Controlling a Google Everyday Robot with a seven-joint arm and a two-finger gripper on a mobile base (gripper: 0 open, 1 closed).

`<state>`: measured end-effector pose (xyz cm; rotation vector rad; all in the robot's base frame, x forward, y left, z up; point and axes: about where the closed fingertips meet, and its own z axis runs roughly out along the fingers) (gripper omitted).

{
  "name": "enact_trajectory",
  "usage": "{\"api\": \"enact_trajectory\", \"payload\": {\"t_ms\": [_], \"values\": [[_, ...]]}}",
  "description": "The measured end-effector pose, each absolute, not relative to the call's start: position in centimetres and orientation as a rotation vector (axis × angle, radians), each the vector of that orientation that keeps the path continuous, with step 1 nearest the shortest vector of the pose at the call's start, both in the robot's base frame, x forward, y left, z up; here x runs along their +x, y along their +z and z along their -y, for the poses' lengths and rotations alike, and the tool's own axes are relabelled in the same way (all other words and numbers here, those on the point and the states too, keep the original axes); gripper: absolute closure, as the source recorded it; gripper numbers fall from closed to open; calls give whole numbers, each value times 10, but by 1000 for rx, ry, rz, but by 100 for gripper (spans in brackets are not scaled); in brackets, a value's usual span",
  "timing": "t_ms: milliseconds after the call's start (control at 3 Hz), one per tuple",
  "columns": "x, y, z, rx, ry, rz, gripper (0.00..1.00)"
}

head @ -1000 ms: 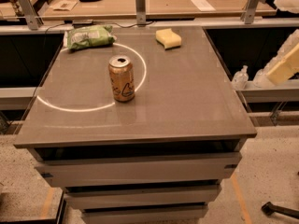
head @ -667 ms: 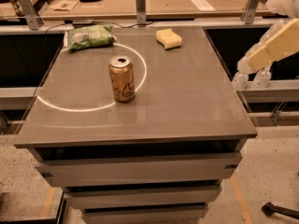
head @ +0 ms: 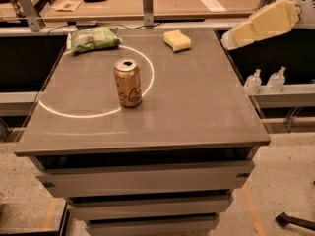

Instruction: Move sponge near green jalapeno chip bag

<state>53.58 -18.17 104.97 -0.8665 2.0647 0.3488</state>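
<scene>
Well clear of the sponge (head: 177, 40) — gripper (head: 230, 39) beyond the table (head: 197, 107) edge, opening unclear.

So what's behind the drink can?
Behind it: green jalapeno chip bag back-left, sponge back-right, neither touching it; the can hides only some tabletop. The gripper hovers beyond the right edge.

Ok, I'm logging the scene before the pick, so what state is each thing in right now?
sponge: lying flat near the far edge of the table, untouched, apart from the bag.
green jalapeno chip bag: lying puffy at the far left corner.
can: upright, mid-table.
gripper: in the air beyond the right edge, touching nothing.
small bottles: upright on the ledge to the right.
</scene>
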Motion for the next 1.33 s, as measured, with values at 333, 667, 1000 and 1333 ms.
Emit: {"api": "enact_trajectory", "payload": {"t_ms": [333, 667, 1000, 1333], "values": [[536, 1050, 182, -866, 349, -2065, 0], [551, 1045, 177, -786, 326, -2058, 0], [561, 1016, 164, -670, 349, -2041, 0], [581, 992, 157, -565, 328, -2026, 0]]}}
